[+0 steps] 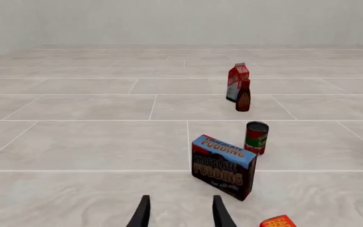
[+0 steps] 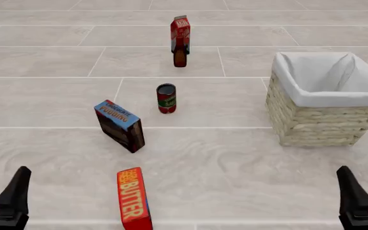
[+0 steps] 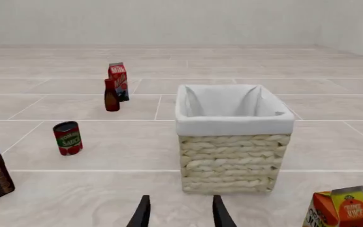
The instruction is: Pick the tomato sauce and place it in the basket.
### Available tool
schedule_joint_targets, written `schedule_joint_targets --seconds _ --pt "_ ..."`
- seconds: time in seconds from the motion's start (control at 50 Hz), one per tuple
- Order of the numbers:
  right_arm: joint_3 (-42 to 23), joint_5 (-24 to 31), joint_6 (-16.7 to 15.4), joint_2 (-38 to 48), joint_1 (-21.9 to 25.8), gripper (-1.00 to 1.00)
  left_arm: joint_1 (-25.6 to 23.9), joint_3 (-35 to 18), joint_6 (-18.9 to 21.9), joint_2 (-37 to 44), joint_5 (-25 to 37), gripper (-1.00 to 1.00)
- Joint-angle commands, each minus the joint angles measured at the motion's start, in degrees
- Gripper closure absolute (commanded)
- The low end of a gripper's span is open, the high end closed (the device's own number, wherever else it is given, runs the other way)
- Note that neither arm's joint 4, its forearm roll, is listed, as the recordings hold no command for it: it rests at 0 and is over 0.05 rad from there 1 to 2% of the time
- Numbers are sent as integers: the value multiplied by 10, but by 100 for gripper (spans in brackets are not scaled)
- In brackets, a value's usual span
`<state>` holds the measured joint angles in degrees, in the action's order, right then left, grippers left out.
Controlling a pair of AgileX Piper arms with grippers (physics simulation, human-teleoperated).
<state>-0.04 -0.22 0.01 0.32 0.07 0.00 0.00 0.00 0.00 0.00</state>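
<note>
I see the small red-and-green tomato sauce tin (image 2: 166,98) standing just beyond the tilted chocolate pudding box (image 2: 120,125), with the woven wicker basket (image 2: 318,125) to the right, both grippers' jaws parted and empty.

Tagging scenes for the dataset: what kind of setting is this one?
Looks like a simulated grocery-sorting floor, not a real room: a flat, tile-patterned surface with blank walls behind, packaged foods standing loose on it (tomato sauce, milk carton, butter box), and a lined wicker basket to drop them in.
</note>
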Motion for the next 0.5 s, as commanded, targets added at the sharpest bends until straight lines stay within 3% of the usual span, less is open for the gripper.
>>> schedule_joint_targets --seconds 0.02,0.32,0.5 --pt "-2 -15 0 19 3 -100 0 0 0 0 0 -100" --pt "0 -27 3 34 4 -100 0 0 0 0 0 -100" --pt "-10 -7 5 17 2 -100 0 0 0 0 0 -100"
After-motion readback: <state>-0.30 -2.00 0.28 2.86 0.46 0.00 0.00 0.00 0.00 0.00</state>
